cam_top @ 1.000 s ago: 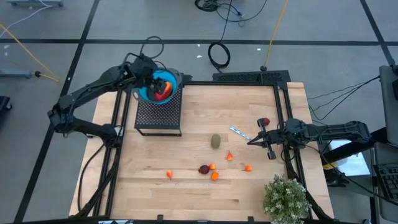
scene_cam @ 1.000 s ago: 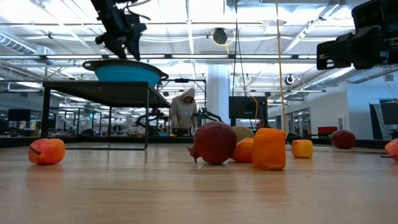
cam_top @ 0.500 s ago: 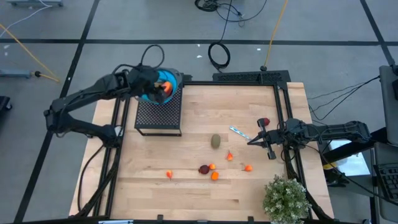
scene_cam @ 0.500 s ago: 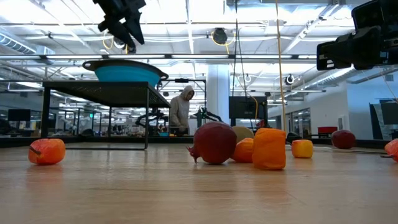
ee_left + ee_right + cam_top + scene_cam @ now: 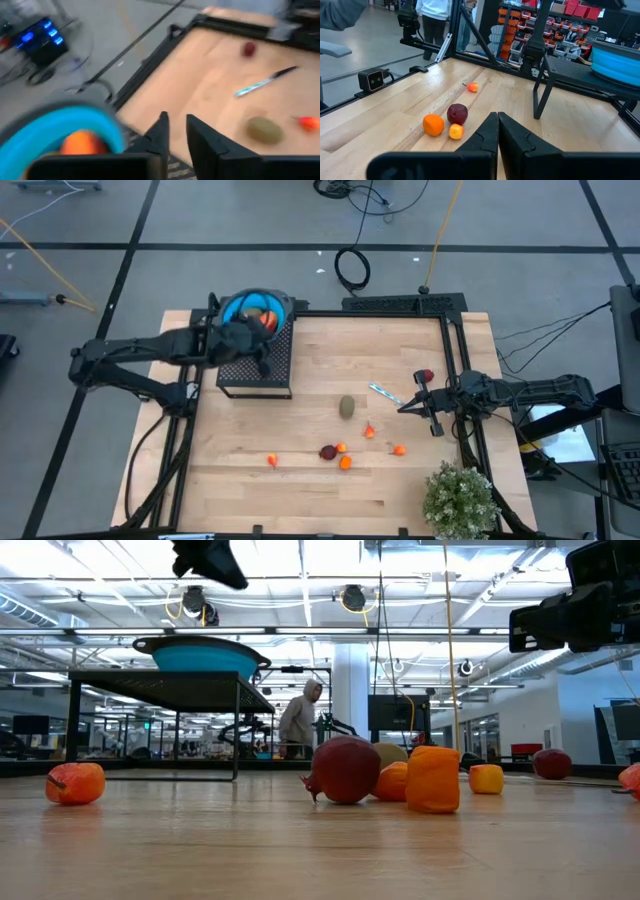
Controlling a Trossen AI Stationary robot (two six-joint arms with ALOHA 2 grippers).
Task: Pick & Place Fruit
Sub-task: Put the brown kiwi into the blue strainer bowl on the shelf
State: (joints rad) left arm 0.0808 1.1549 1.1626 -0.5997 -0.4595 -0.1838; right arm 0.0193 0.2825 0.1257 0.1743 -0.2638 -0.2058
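Observation:
A blue bowl (image 5: 243, 308) sits on a black mesh stand (image 5: 255, 375) at the table's far left. A red-orange fruit (image 5: 266, 319) lies in it. My left gripper (image 5: 263, 364) hangs above the stand, just nearer than the bowl; its fingers (image 5: 176, 127) stand a narrow gap apart, with nothing between them. On the wood lie a brownish-green oval (image 5: 347, 407), a dark red fruit (image 5: 327, 451), a red one (image 5: 425, 376) and several small orange ones (image 5: 345, 463). My right gripper (image 5: 407, 408) waits shut at the right, well above the table.
A silvery-blue utensil (image 5: 385, 393) lies between the oval and my right gripper. A bushy potted plant (image 5: 460, 500) stands at the near right corner. A black frame (image 5: 455, 360) edges the table. A person (image 5: 298, 720) walks in the room behind.
My left gripper has risen out of the blue bowl and moved toward the table's near edge, over the mesh stand, its fingers drawn closer together. The red-orange fruit stays in the bowl. The person in the background has walked right.

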